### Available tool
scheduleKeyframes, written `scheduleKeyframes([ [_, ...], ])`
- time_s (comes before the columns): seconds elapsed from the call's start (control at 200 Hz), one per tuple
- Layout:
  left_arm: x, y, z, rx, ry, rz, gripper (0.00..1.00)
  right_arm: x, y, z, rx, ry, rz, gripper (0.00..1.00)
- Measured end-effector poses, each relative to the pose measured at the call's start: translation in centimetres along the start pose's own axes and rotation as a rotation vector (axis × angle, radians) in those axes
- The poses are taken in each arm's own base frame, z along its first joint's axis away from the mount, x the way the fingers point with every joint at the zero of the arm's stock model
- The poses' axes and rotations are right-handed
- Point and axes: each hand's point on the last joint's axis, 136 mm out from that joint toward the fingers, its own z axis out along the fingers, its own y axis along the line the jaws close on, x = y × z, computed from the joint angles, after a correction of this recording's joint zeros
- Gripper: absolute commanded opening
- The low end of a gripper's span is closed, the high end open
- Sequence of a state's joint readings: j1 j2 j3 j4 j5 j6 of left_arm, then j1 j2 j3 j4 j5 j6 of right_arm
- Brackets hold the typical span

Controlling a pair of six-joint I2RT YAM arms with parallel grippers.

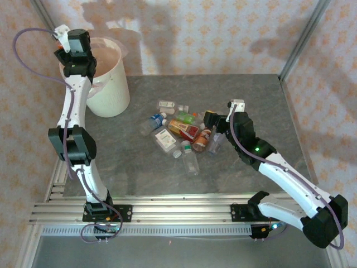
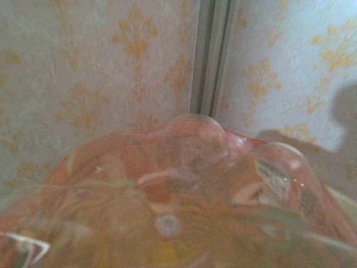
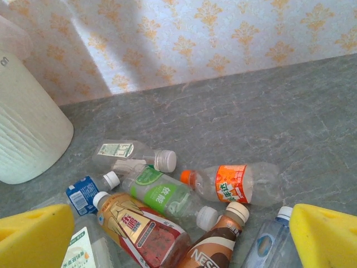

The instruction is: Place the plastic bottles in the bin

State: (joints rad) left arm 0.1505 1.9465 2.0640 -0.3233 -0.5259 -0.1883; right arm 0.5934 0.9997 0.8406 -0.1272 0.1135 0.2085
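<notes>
**Readable print on the bottles and the bin**

In the right wrist view, at 6 o'clock, the brown bottle [image 3: 207, 254] carries white capitals beginning "NES", cut by the frame edge. At its 10 o'clock, the green-label bottle [image 3: 160, 196] bears two white Chinese characters, seemingly 依能. The red-and-gold bottle [image 3: 136, 226] at 7 o'clock has gold characters too small to read. The white characters on the orange-label bottle [image 3: 231, 184] at 4 o'clock are also illegible. The bin [image 3: 28, 128] at 9 o'clock shows two small dark letters like "on". In the left wrist view, the clear bottle [image 2: 273, 178] has a label blurred beyond reading.
</notes>
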Motion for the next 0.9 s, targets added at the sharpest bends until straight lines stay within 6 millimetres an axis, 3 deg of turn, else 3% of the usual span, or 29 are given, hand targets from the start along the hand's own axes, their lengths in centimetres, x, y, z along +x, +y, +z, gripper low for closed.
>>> scheduleKeyframes([
  [0.155, 3.7, 0.0, 1.7, -0.051, 0.073, 0.012, 0.67, 0.1, -0.1, 0.0, 0.003, 0.006, -0.002, 0.99],
  [0.33, 5.8, 0.8, 2.5, -0.125, 0.115, 0.012, 0.75, 0.4, -0.3, 0.0, 0.012, 0.020, -0.003, 0.99],
  [0.61, 5.2, 1.8, 1.9, -0.174, 0.117, -0.031, 0.83, 0.6, -0.5, 0.0, 0.023, 0.024, -0.006, 0.99],
  [0.901, 2.5, 1.3, 0.9, -0.130, 0.101, -0.120, 0.92, 0.7, -0.6, 0.0, 0.029, 0.027, -0.003, 0.99],
])
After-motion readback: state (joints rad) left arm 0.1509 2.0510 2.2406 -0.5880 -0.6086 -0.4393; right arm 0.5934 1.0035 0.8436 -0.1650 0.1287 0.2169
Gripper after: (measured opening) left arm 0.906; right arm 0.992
